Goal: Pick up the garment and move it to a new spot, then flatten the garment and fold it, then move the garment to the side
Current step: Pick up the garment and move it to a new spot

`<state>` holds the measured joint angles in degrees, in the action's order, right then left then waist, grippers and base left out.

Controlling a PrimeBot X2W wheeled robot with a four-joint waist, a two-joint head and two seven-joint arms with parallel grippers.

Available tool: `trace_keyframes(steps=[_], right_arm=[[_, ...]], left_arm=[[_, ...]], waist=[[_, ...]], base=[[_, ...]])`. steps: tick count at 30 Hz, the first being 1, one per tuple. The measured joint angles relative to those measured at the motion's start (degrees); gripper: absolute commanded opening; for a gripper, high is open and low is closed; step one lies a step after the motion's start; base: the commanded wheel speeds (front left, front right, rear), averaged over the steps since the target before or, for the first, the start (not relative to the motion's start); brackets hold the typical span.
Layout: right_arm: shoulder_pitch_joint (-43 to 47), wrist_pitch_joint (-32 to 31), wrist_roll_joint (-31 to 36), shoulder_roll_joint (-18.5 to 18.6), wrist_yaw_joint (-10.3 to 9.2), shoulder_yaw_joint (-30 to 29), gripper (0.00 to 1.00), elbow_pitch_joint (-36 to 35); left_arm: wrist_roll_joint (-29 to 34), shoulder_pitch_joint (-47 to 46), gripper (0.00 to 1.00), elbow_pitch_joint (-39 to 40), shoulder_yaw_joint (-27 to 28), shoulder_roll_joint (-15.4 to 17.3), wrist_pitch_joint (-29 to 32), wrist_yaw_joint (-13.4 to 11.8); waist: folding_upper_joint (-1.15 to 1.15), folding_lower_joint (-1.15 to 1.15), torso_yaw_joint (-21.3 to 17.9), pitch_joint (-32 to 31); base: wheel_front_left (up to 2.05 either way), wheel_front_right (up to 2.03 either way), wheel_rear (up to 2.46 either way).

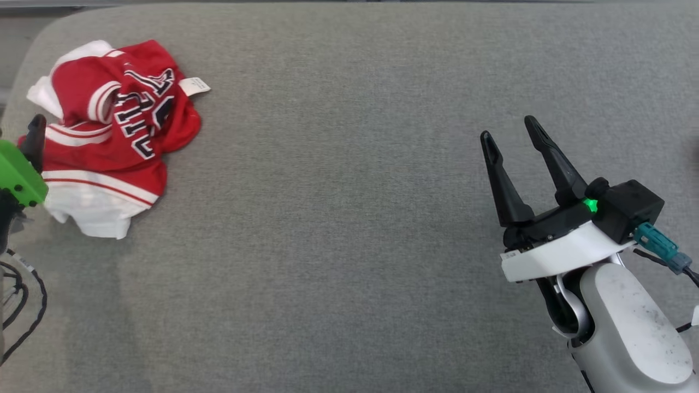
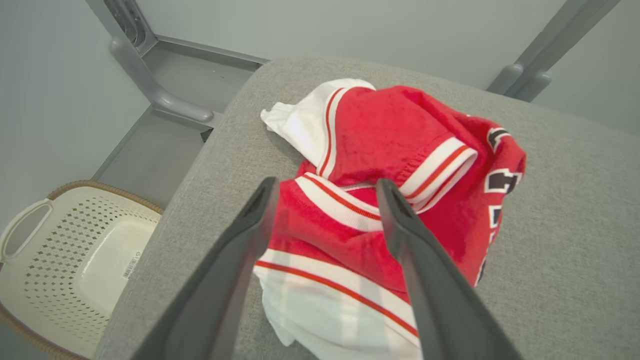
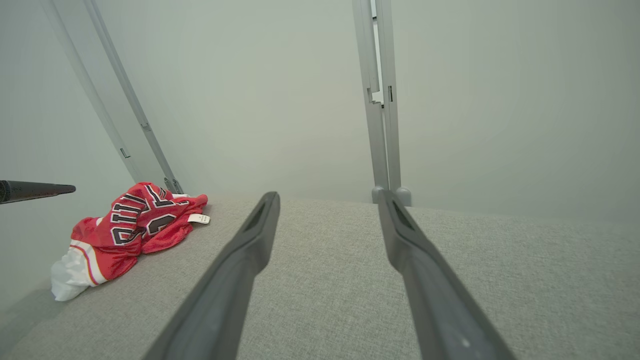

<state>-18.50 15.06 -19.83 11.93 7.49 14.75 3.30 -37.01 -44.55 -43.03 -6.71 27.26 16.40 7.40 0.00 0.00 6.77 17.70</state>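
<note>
The garment [image 1: 109, 136] sits crumpled at the worktop's [image 1: 349, 245] far left corner. It's a red jersey with white, red-striped trim, dark white-edged lettering and a white panel spilling toward the near side. A small white tag [image 1: 195, 85] pokes out on its far right. The left gripper [image 2: 327, 186] is at the cloth's left edge, jaws spread wide with nothing in them; whether they touch the fabric, I can't tell. Over near the right edge, the right gripper [image 1: 509, 129] hangs above bare grey fabric, jaws wide open and empty too. The left wrist view adds a cream perforated basket [image 2: 45, 235] on the floor beside the worktop's corner. The right wrist view catches the lettering side-on.
</note>
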Motion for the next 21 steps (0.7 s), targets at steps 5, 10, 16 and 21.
trace_keyframes(steps=[5, 10, 16, 21], right_arm=[[-0.51, 0.0, 0.02, -0.33, 0.0, 0.04, 1.0, 0.04], [-0.53, 0.0, 0.1, -0.42, 0.0, 0.08, 1.0, 0.18], [-0.63, 0.0, 0.3, -0.36, 0.0, 0.07, 1.0, 0.62], [-0.62, 0.0, 0.32, -0.41, 0.0, 0.48, 1.0, 1.44]], left_arm=[[-4.6, -0.78, 1.0, -4.99, -3.48, 0.88, 4.28, 0.08], [-7.6, -0.84, 1.0, -8.65, -5.37, 1.46, 6.19, 0.09], [-10.73, -1.41, 0.4, -9.18, -8.87, 2.98, 9.67, 0.07], [-11.45, -1.55, 0.0, -7.39, -12.78, 3.77, 7.08, 0.07]], waist=[[0.0, 0.0, -3.92, 2.72], [0.0, 0.0, -6.58, 4.72], [0.0, 0.0, -7.71, 6.2], [0.0, 0.0, -7.35, 5.02]], base=[[0.0, 0.0, 0.0], [0.0, 0.0, 0.0], [0.0, 0.0, 0.0], [0.0, 0.0, 0.0]])
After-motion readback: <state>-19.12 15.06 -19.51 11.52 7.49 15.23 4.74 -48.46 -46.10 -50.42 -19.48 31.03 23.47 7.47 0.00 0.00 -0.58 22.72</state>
